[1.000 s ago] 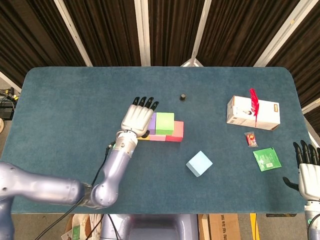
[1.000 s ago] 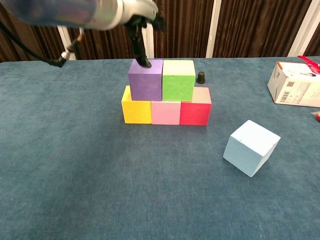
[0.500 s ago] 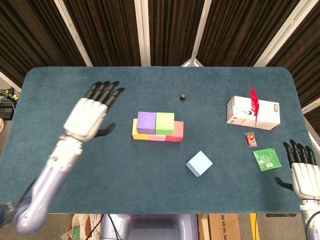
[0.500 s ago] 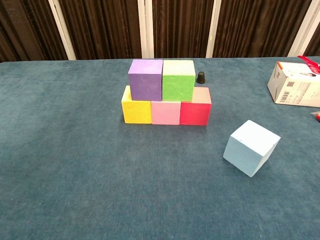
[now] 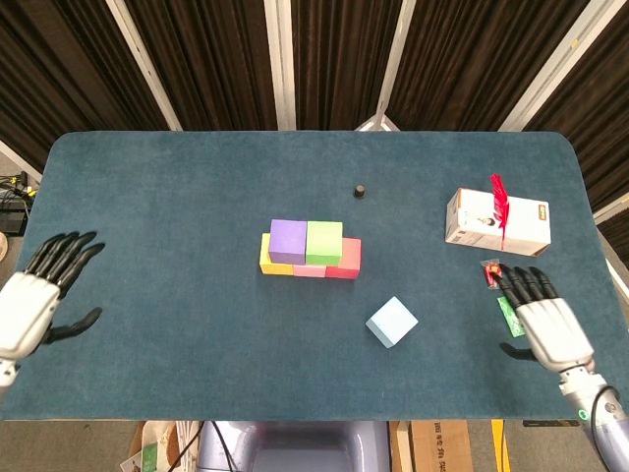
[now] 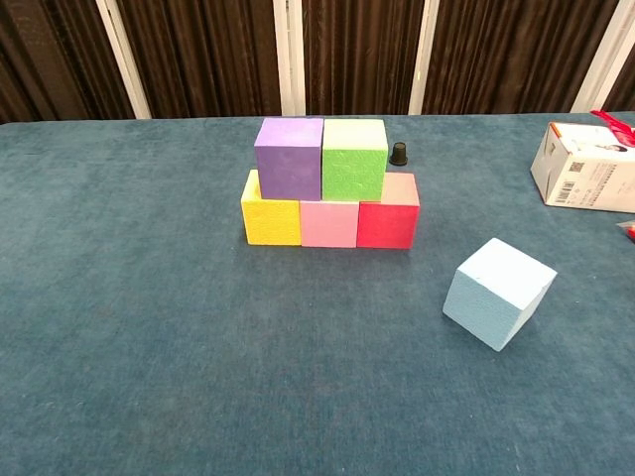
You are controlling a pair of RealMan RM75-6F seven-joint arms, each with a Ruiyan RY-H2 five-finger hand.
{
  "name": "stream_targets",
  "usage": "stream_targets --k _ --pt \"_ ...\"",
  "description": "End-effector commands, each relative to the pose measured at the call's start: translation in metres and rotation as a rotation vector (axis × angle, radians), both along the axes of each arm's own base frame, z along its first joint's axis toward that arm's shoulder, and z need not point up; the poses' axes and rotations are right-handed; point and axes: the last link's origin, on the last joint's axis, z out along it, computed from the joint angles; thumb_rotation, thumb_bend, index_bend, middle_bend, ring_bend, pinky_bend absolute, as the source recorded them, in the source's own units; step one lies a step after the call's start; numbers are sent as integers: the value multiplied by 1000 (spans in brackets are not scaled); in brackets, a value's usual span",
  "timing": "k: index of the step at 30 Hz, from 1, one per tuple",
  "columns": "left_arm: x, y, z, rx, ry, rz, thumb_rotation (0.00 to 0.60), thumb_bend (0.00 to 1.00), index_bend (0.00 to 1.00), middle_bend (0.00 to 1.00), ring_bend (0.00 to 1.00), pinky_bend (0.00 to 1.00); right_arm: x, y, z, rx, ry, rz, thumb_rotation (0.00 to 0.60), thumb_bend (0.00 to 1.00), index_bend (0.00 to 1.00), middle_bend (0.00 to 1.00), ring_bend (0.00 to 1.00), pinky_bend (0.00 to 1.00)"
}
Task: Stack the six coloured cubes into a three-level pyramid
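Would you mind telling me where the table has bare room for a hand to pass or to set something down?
Bare cloth spans the whole stretch between the left hand and the yellow cube, and the near strip in front of the light blue cube. It is crowded on the right: the white box, a red packet and a green packet beside the right hand.

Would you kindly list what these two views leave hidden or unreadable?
- Green packet: head view, mostly covered by the right hand.
- White box: chest view, cut by the right edge; print too small.
- Both hands: outside the chest view.
- Left hand: head view, cut by the left edge.
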Motion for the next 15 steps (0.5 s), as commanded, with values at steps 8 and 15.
stream_targets --k 8,15 --pt "-30 -27 -26 80 -20 62 600 351 87 30 0 0 21 -21 -27 242 74 165 600 129 52 39 35 0" --pt "-49 -30 -44 155 27 163 600 354 90 34 0 0 29 -33 -50 353 15 209 600 129 62 50 37 0"
